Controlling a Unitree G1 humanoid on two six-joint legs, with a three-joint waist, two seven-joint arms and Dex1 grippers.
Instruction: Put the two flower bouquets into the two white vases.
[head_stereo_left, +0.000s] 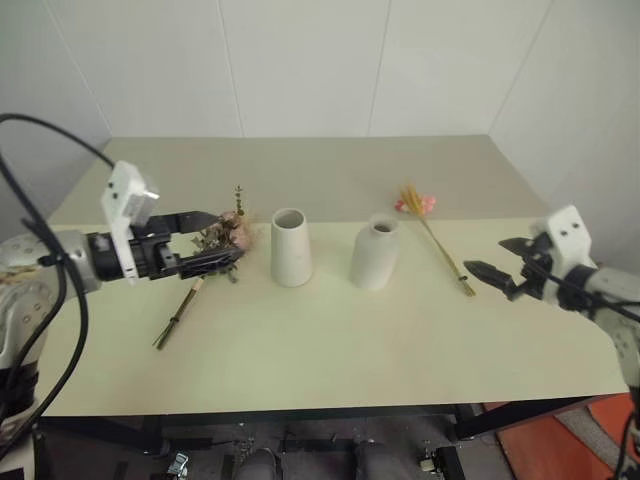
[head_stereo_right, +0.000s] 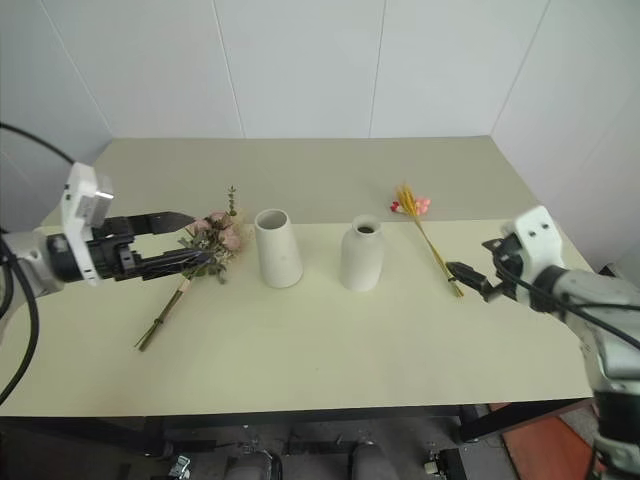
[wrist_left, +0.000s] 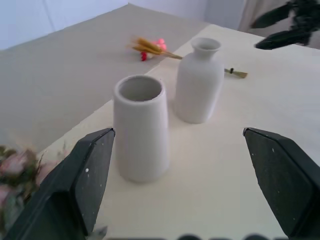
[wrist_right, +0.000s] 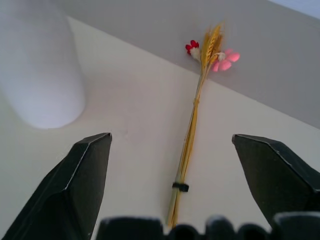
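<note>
Pale desk (head_stereo_left: 330, 350) seen from the robot's head, with both arms raised over its near half. Left gripper (head_stereo_left: 215, 238), at the left side, points toward the middle of the desk; its jaws stand wide apart and hold nothing, the black fingers (wrist_left: 85, 180) framing the tapered vase in the left wrist view. Right gripper (head_stereo_left: 495, 258), at the right side, hovers just beside the tied lower end of the wheat bunch; its jaws are likewise spread and empty, with the stalks lying between them in the right wrist view.

Rose bouquet (head_stereo_right: 212, 240) lies flat on the desk left of centre, stems (head_stereo_left: 178, 318) running toward the near left edge, pink heads and grey-green leaves just beside the tapered vase. The left gripper's fingers overlap the flower heads in the head views; contact cannot be told.

Tapered white vase (head_stereo_left: 290, 246), wide mouth, stands upright at centre. Bottle-shaped white vase (head_stereo_left: 375, 254), narrow neck, stands upright just to its right, apart from it.

Wheat bouquet (wrist_right: 192, 125) lies flat right of the bottle vase, golden ears and pink-red blossoms (head_stereo_left: 417, 203) at the far end.
</note>
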